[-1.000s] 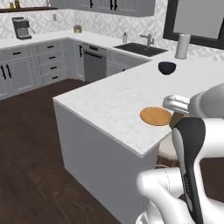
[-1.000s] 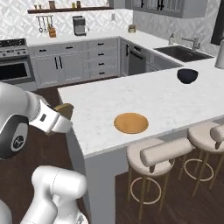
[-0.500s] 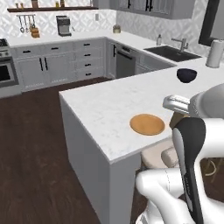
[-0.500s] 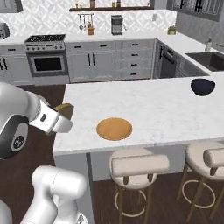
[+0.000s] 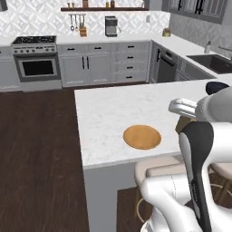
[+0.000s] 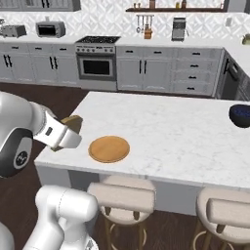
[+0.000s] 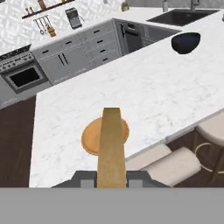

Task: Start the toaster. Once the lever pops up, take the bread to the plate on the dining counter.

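Observation:
A thin tan-brown slice of bread stands edge-on between the fingers of my gripper, which is shut on it. In the hand view the slice's far end overlaps the round wood-coloured plate. The plate lies near the front edge of the white marble dining counter. From the right base view the gripper holds the bread at the counter's left corner, just left of the plate. The grey toaster sits far off on the back counter, top left.
A dark blue bowl rests on the far right of the dining counter. Padded stools stand along its near side. A stove and grey cabinets line the back wall. Dark wood floor lies left of the counter.
The whole scene has swung across both base views, so the camera moved with the base. The plate now sits closer to the gripper. The grip on the bread is unchanged.

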